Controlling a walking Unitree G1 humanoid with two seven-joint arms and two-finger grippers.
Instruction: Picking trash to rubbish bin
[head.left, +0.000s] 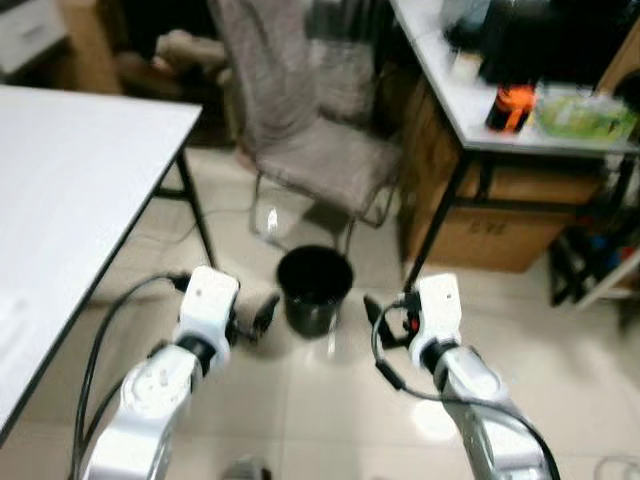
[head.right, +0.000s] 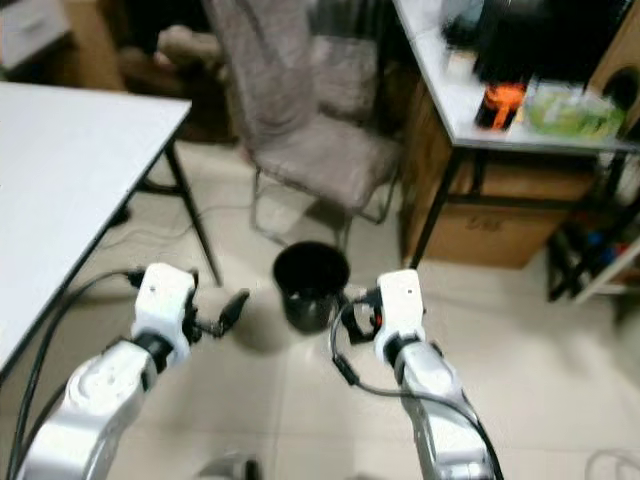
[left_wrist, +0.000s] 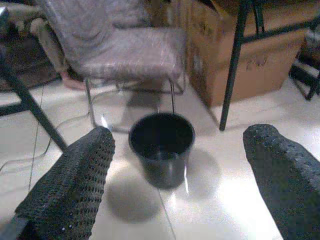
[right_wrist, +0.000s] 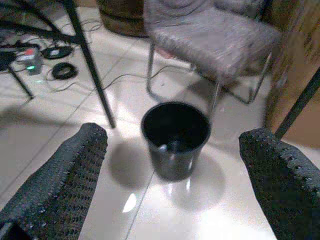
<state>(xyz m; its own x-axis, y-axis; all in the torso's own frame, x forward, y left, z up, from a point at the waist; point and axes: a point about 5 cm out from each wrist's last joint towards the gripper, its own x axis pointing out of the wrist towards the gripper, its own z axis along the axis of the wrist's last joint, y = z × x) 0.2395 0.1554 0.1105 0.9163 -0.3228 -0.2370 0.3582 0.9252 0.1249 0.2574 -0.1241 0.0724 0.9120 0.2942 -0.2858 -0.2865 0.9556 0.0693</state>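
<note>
A black round rubbish bin (head.left: 315, 288) stands upright on the pale tiled floor, just ahead of me and between my two arms. My left gripper (head.left: 262, 312) hovers high above the floor, short of the bin and to its left, open, with nothing between its fingers. My right gripper (head.left: 375, 310) is likewise short of the bin, to its right, also open and holding nothing. In both wrist views the bin (left_wrist: 161, 147) (right_wrist: 175, 137) sits between the spread black fingers (left_wrist: 75, 185) (right_wrist: 280, 175). A small pale speck shows inside the bin in the right wrist view; what it is cannot be made out.
A grey upholstered chair (head.left: 320, 150) stands right behind the bin. The white table (head.left: 70, 180) and its black leg (head.left: 198, 215) are at the left. At the right are a desk (head.left: 470, 110), with clutter on top, and a cardboard box (head.left: 500, 235). Cables (right_wrist: 60, 70) lie on the floor.
</note>
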